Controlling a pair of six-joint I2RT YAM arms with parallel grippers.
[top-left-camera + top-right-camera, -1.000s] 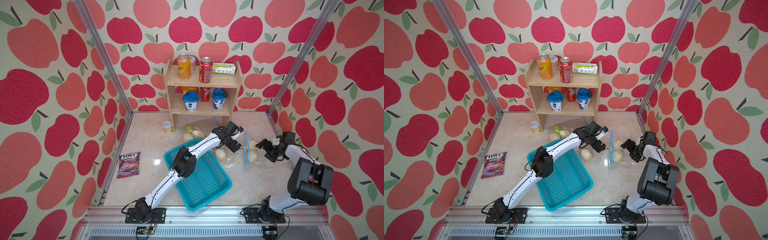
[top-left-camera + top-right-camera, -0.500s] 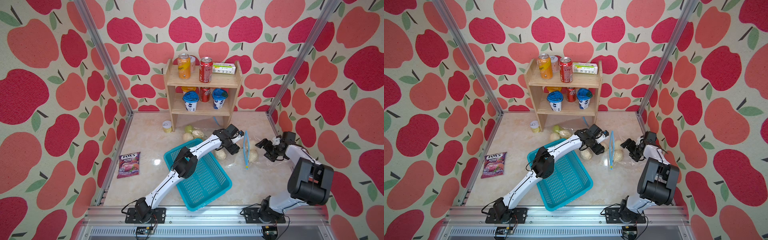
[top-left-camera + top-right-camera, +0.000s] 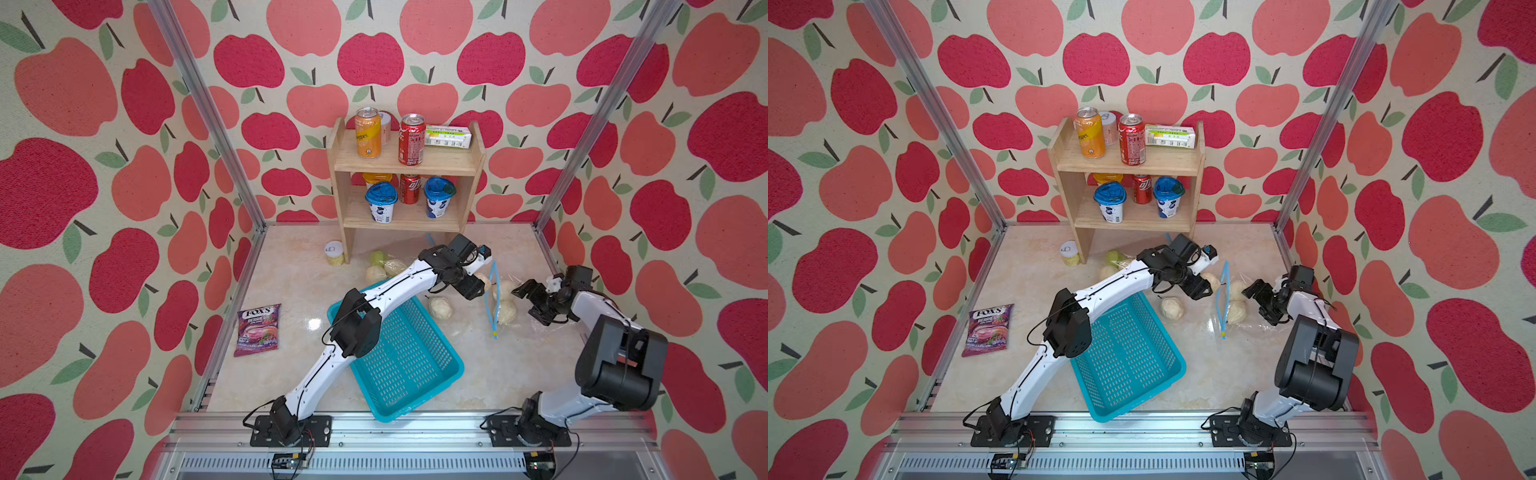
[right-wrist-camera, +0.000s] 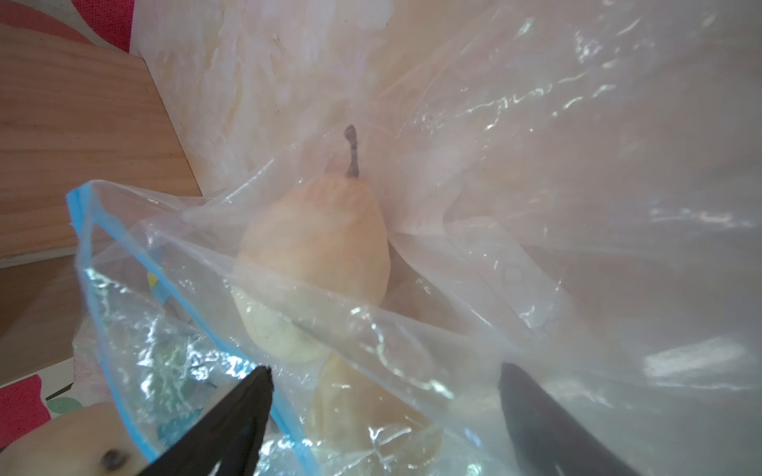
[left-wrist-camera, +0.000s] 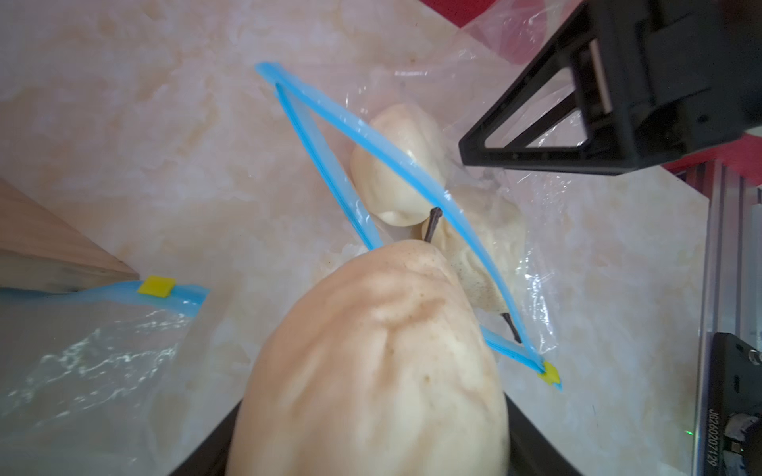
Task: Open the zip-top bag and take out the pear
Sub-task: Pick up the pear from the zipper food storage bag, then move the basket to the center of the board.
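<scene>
Left hand [image 3: 478, 286] clasps a pear [image 5: 371, 371] beside the zip-top bag [image 3: 493, 307], basket [image 3: 407, 361] near; right hand [image 3: 527, 303] seemingly open.

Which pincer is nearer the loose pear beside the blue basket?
Left. The left pincer, holding another pear, hangs just beyond the loose pear; the right pincer sits farther, past the bag.

Clad in white shells along left arm [image 3: 395, 286] and right arm [image 3: 594, 301], with bulky black housings at the joints. Tipped in black: left gripper [image 3: 480, 279], right gripper [image 3: 525, 303], fingers [image 5: 536, 164] shaped as hollow triangular frames. Trailed by thin black cables [image 3: 399, 282] just behind each gripper. Bolted down on black base plates [image 3: 320, 430] studded with screws, farthest from the grippers.
</scene>
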